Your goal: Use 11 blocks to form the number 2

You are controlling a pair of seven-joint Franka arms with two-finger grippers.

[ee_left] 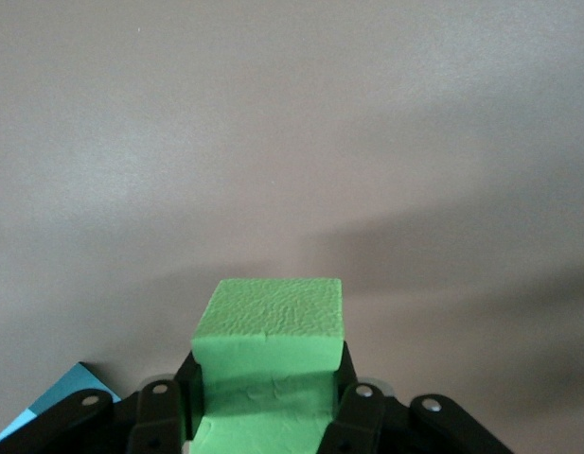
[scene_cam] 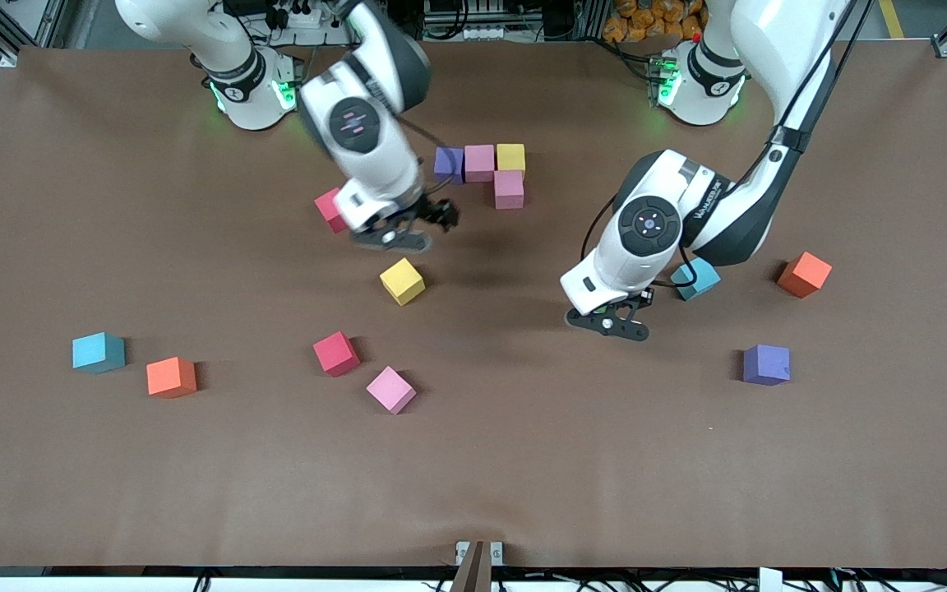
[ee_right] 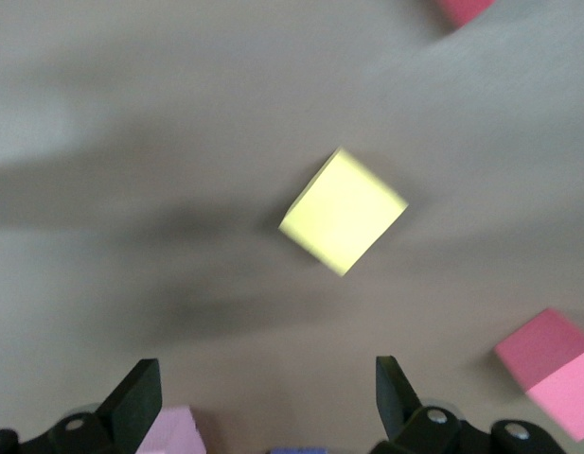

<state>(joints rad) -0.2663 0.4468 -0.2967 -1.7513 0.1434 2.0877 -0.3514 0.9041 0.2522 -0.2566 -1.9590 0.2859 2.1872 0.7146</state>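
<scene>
Brown desk (scene_cam: 523,477). Cluster near arm bases: purple (scene_cam: 448,164), pink (scene_cam: 479,162), yellow (scene_cam: 510,156), pink below (scene_cam: 509,189). Scattered: yellow (scene_cam: 402,281), two red (scene_cam: 335,353), pink (scene_cam: 391,390), two orange (scene_cam: 171,377), two blue (scene_cam: 98,352), purple (scene_cam: 766,364).

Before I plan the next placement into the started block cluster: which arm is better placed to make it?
Left, probably: the left gripper is shut on a green block. The right gripper hangs open and empty over a loose yellow block.
</scene>
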